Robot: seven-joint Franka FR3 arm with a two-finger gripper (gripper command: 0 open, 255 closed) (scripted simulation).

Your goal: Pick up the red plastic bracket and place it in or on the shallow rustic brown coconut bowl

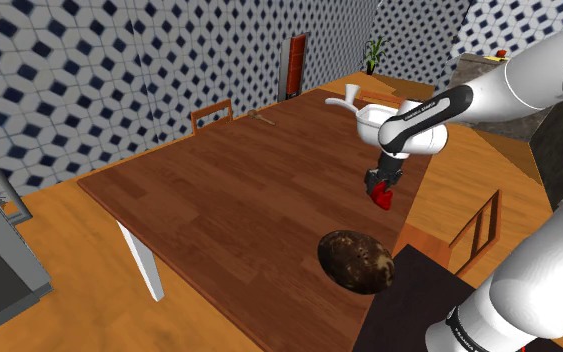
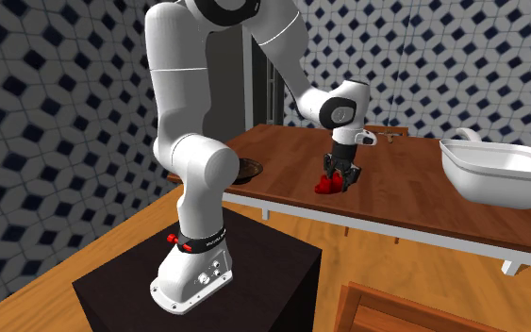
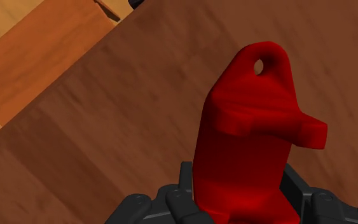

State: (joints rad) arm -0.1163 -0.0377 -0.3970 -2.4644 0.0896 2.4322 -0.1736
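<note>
The red bracket has a rounded tip with a small hole and sticks out from between my black fingers, which clasp its lower end. In the shoulder view my gripper holds the red bracket just above the brown table, near its right edge. The dark mottled brown bowl sits on the table nearer the stand, a short way from the gripper. In the second exterior view the gripper hangs over the table's near edge with the bracket, and the bowl shows partly behind the arm.
A large white bowl-like vessel stands on the table at the second exterior view's right; the white vessel lies past the gripper in the shoulder view. Wooden chairs flank the table. The black stand sits below.
</note>
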